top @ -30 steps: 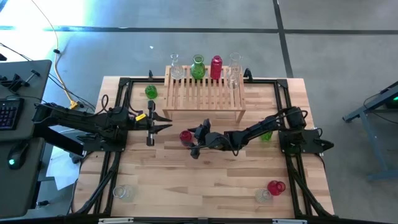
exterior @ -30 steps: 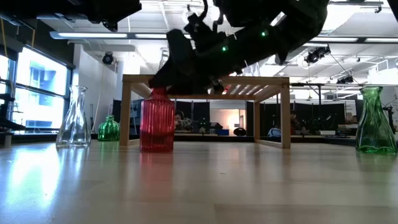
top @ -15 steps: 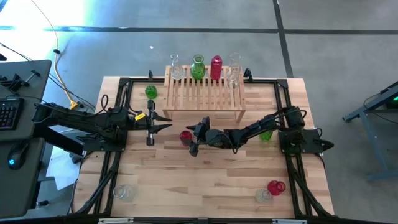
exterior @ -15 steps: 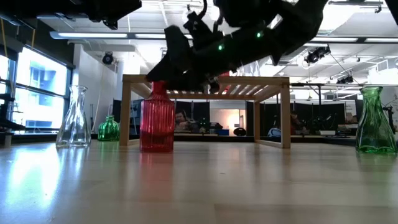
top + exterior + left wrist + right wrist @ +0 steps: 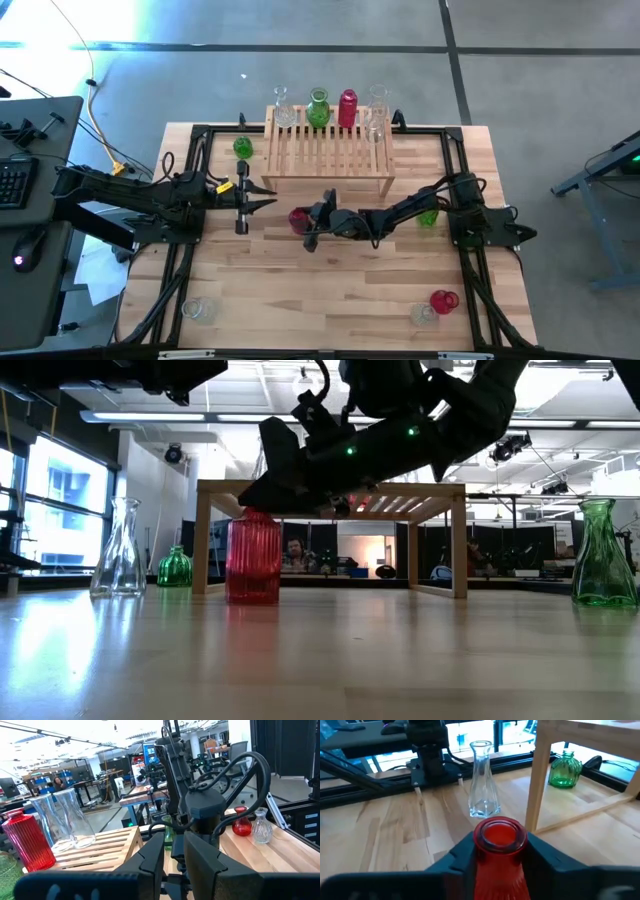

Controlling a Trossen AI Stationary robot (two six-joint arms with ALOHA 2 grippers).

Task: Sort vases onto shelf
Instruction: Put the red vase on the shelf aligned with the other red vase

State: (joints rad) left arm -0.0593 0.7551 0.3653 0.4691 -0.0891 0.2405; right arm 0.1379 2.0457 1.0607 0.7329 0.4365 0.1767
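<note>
Low light-wood slatted shelf (image 5: 328,150): stands at the table's far middle, on side legs. Five glass vases stand upright along its far edge: a clear narrow-necked vase (image 5: 282,108), a green glass vase (image 5: 318,107), a red ribbed bottle (image 5: 347,107), and a pair of clear tall vases (image 5: 376,114).

Red ribbed glass vase (image 5: 253,556): upright on the table in front of the shelf, its neck between the right gripper's (image 5: 499,851) fingers.

Small round green glass vase (image 5: 243,147): on the table just left of the shelf.

Green fluted vase (image 5: 602,555): upright, right of the shelf.

Clear flask-shaped vase (image 5: 119,550): upright on the table.

Near right corner: a red round vase (image 5: 444,300) beside a clear vase (image 5: 424,316). Near left corner: a clear vase (image 5: 198,310).
</note>
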